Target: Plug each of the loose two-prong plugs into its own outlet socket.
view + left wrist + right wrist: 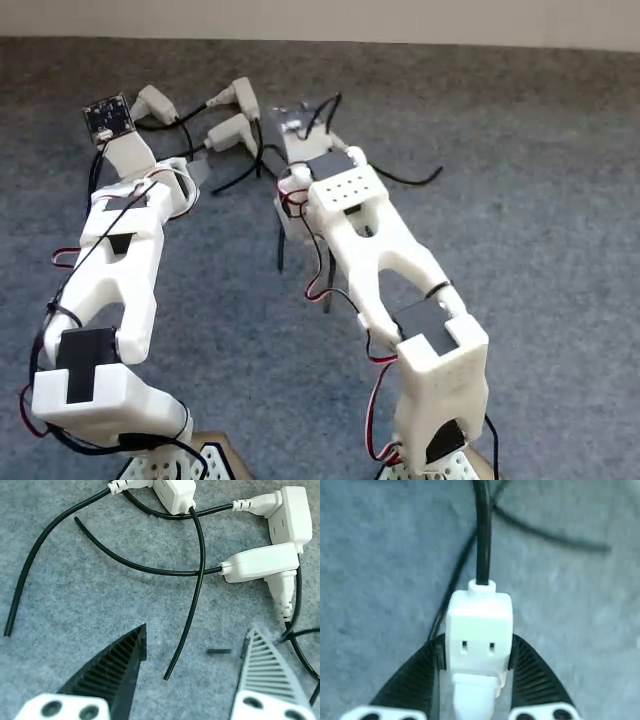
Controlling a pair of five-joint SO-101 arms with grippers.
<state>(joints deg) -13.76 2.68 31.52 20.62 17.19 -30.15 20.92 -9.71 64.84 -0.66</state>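
High view first. My left arm (120, 270) and right arm (370, 240) both stretch out over the grey carpet (540, 200) toward a tangle of black cable. Three white pieces lie there. The near body (230, 132) sits just ahead of the left arm's tip, the far body (240, 97) is beyond it, and the outlying body (155, 103) is off to the side. From up here I can't tell plug from socket. The right arm's tip is buried among the cables beside them.

Left wrist now. The left gripper (195, 650) is spread wide and holds nothing. The near body lies ahead of it, off toward the pale finger (265, 670). Its long axis runs crosswise to my approach, roughly parallel to the line between the two fingertips. A ribbed cable stub (282, 592) hangs off its end toward that finger. This is the arm nearer the loose pieces. One thing is in the way: a loose cable end (172, 665) lies right in the gap, and a small dark scrap (219, 651) sits on the carpet by the pale finger.

Right wrist. The right gripper (477, 645) is clamped on a white connector (479, 615), with a black finger against each flank. Two small slots face the camera, so I take it for a socket. Its cable (482, 530) runs straight away from me. I'd say the mate has to come in square to the slotted face.
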